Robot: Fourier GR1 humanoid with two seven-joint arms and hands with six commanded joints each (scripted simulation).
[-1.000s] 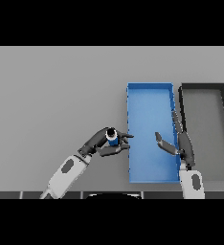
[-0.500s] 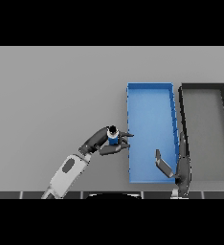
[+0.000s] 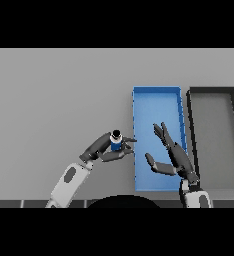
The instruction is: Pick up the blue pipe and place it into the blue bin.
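Two open trays lie on the flat grey table [image 3: 54,100]: a shallow blue rectangular bin [image 3: 156,97] just right of centre, and at its three o'clock, just beside it, a dark grey rectangular bin [image 3: 214,91]. At the blue bin's five o'clock the right hand [image 3: 175,157] hangs over the bin's near half, fingers straight and spread wide, holding nothing; half a second ago it sat lower, near the bin's near edge. At the blue bin's nine o'clock the left hand [image 3: 108,149] grips the short blue pipe with a dark end [image 3: 116,142], upright, just outside the bin's left wall, much as before.
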